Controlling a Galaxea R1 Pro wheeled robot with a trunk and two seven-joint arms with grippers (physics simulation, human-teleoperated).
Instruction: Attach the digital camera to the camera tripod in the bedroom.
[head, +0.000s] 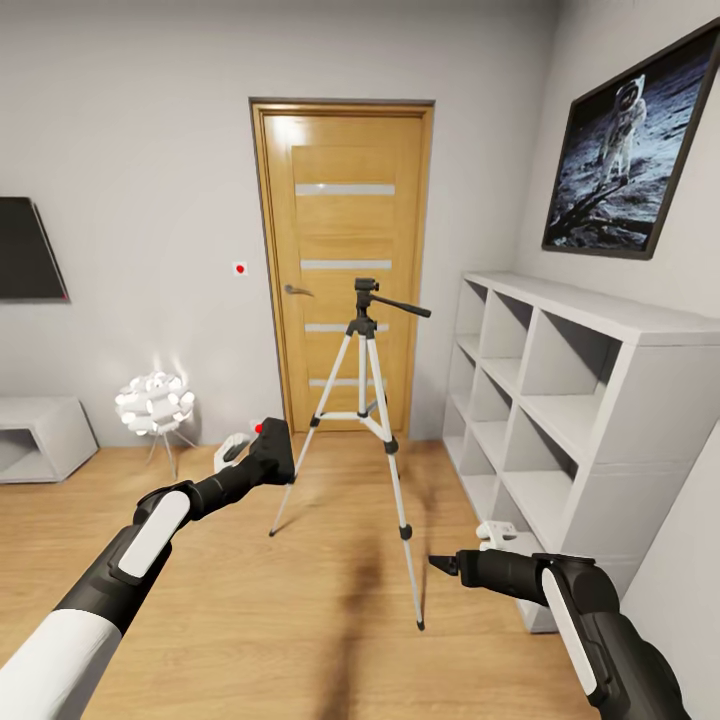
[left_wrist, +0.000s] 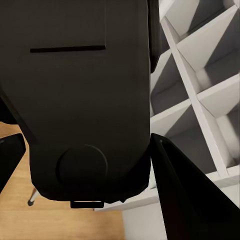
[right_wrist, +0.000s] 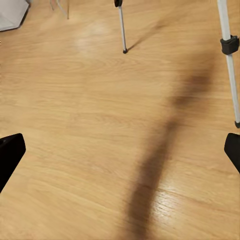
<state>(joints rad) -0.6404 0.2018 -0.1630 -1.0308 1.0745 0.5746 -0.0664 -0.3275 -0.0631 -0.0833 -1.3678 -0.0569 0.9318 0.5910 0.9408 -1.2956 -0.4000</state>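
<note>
The camera tripod (head: 362, 335) stands upright on the wood floor in front of the oak door, its black head and pan handle at the top. The black digital camera (head: 272, 452) with its red button hangs left of the tripod and lower than its head, my left gripper (head: 262, 462) shut on it. In the left wrist view the camera's dark body (left_wrist: 85, 100) sits between the two fingers (left_wrist: 185, 200). My right gripper (head: 441, 563) is open, low and to the right of the tripod. Its wrist view shows two silver tripod legs (right_wrist: 229, 60) over bare floor.
A white cube shelf (head: 560, 400) lines the right wall under an astronaut picture (head: 625, 140). The closed door (head: 345, 200) is behind the tripod. A white ball lamp (head: 153, 402) and a low grey cabinet (head: 40, 435) stand at the back wall, left of the door. Open floor lies in front.
</note>
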